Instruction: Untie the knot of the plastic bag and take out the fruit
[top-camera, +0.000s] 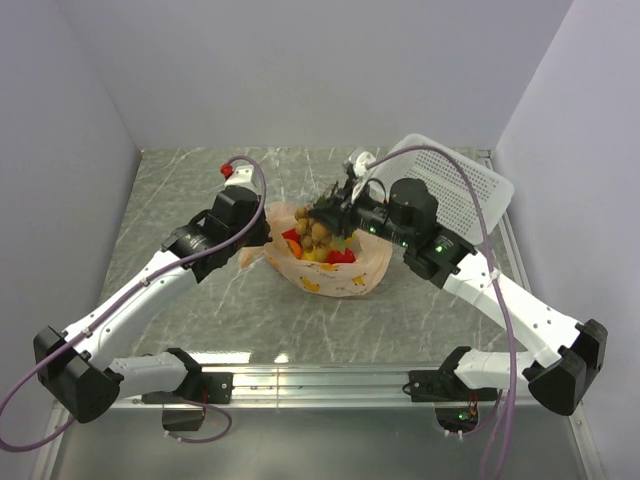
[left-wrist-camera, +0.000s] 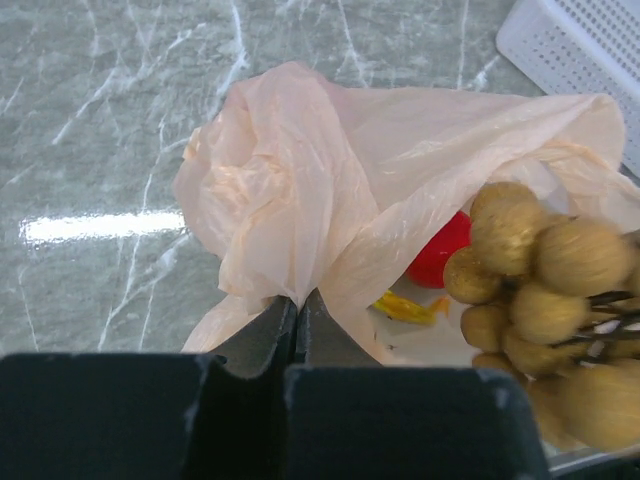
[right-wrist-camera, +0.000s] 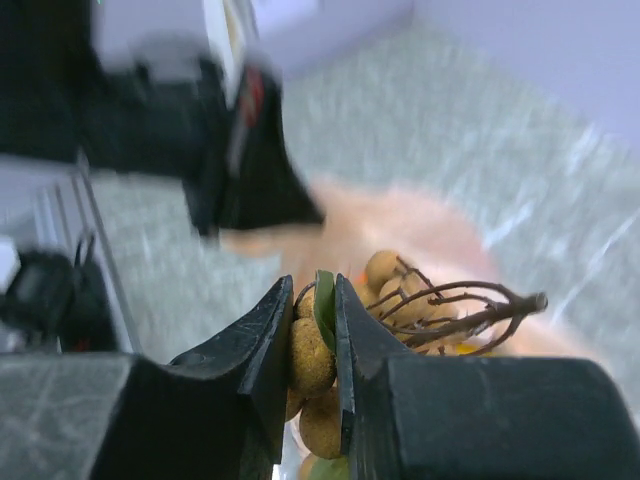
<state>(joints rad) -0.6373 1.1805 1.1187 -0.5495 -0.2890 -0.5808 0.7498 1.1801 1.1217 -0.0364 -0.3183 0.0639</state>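
Observation:
The peach-orange plastic bag (top-camera: 335, 270) lies open in the table's middle; no knot shows. My left gripper (top-camera: 262, 228) is shut on the bag's left rim (left-wrist-camera: 300, 230), its fingertips (left-wrist-camera: 297, 305) pinching the thin plastic. My right gripper (top-camera: 335, 208) is shut on the bunch of tan-green grapes (top-camera: 322, 232), held just above the bag's mouth. In the right wrist view a grape and a green leaf (right-wrist-camera: 312, 345) sit between the fingers, brown stems sticking out right. The grapes (left-wrist-camera: 545, 290) hang at right in the left wrist view. Red apples (top-camera: 341, 256) and a yellow piece (left-wrist-camera: 405, 307) lie inside the bag.
A white perforated basket (top-camera: 455, 185) stands tilted at the back right, just behind my right arm. A small red-and-white cable mount sits atop my left wrist. Grey walls close in the marbled table on three sides.

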